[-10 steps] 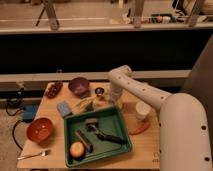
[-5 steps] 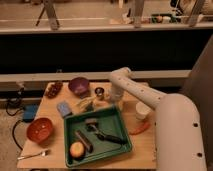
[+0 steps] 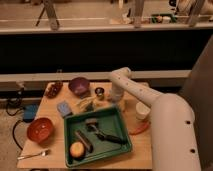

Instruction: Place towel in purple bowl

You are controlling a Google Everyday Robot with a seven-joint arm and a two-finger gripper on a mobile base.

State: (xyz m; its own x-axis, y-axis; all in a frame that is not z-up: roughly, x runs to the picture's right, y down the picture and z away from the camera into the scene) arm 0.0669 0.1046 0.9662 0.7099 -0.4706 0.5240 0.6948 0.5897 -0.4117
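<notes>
The purple bowl stands empty at the back of the wooden table. A small blue folded piece, possibly the towel, lies flat left of the green tray, in front of the bowl. My gripper hangs from the white arm and points down at the table near the tray's back right corner. That is well right of the bowl and the blue piece. Something pale lies just under it; I cannot tell what it is.
The tray holds a round fruit, a brush and dark pieces. An orange bowl and a fork sit front left. A small can, a pale item, a white cup and a red item are near the arm.
The arm's forearm has shifted a little at the right. The gripper stays by the tray's back right corner. The objects on the table have not moved.
</notes>
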